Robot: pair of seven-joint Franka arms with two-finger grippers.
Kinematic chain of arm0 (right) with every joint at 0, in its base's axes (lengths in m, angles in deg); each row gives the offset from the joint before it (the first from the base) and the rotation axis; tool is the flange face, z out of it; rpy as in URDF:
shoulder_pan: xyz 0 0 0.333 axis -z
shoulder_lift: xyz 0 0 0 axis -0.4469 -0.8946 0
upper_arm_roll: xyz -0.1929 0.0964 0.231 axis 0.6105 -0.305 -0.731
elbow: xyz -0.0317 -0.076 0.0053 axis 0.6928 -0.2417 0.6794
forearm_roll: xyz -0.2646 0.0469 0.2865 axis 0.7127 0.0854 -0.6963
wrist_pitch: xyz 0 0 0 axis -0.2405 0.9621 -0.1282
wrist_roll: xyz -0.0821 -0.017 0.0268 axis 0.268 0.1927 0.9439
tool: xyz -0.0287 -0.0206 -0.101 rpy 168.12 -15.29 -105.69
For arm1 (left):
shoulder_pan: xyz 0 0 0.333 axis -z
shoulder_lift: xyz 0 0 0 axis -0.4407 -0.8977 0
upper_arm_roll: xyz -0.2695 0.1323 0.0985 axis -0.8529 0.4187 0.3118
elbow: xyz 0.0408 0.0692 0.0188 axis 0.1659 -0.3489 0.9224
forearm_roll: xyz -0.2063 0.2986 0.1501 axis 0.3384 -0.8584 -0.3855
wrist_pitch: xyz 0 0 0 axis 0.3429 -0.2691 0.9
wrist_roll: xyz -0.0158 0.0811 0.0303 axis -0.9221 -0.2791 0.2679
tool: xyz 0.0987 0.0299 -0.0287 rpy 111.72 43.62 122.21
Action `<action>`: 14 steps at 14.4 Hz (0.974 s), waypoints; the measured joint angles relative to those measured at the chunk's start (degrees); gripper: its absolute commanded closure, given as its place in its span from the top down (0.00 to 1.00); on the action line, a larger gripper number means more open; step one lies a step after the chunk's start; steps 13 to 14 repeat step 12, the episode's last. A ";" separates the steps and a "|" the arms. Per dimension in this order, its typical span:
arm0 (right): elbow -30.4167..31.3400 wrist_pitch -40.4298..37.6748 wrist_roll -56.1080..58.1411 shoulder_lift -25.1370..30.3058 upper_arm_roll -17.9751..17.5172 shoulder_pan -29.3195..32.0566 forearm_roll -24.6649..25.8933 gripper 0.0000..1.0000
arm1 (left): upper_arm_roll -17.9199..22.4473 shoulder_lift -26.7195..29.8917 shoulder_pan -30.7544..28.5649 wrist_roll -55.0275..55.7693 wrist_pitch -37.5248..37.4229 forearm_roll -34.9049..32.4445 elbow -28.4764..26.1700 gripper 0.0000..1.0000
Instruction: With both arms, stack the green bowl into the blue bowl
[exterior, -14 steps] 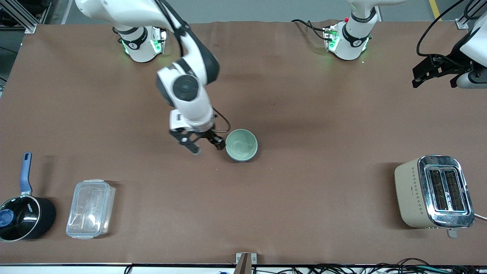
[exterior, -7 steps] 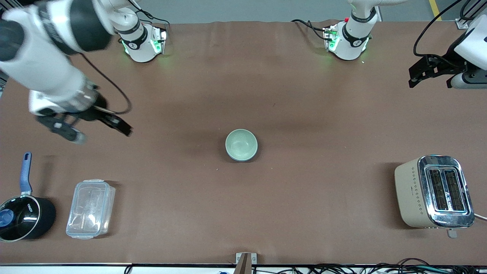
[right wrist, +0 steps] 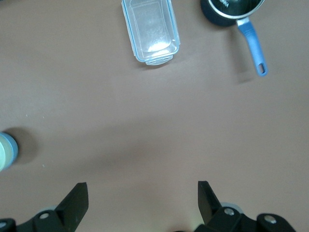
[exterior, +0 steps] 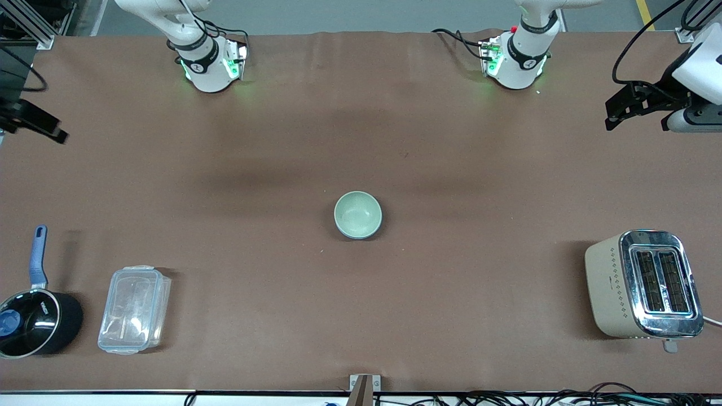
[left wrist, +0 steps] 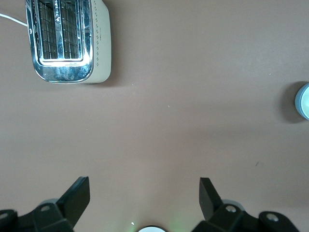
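Observation:
The green bowl [exterior: 357, 213] stands upright at the middle of the table. It sits inside the blue bowl [exterior: 359, 237], of which only a thin darker blue edge shows round it. The pair shows at the edge of the left wrist view [left wrist: 304, 100] and of the right wrist view [right wrist: 6, 151]. My right gripper [exterior: 34, 121] is open and empty, up in the air over the right arm's end of the table. My left gripper [exterior: 640, 119] is open and empty, up over the left arm's end. Both are well apart from the bowls.
A cream and chrome toaster [exterior: 643, 285] stands near the front camera at the left arm's end. A clear plastic container [exterior: 134, 310] and a black saucepan with a blue handle [exterior: 34, 321] lie near the front camera at the right arm's end.
My right gripper has swung away from beside the green bowl to the right arm's end of the table, open and empty. The bowls have not moved. The left arm has hardly moved.

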 measured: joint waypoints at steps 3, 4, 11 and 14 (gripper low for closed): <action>-1.14 -0.66 3.69 -0.11 1.74 -0.68 -0.11 1.00 | 0.00 -0.29 0.01 -0.01 0.03 0.00 0.02 1.00; -1.15 -0.66 3.69 -0.25 1.72 -1.26 -0.15 1.00 | 0.00 -0.31 0.01 -0.01 0.03 0.00 0.04 1.00; -1.18 -0.66 3.69 -0.66 1.69 -2.42 -0.21 1.00 | 0.01 -0.31 -0.02 -0.59 0.03 0.00 0.13 1.00; -1.21 -0.65 3.69 -0.66 1.69 -2.42 -0.23 1.00 | 0.02 -0.31 -0.06 -1.05 0.03 0.00 0.15 1.00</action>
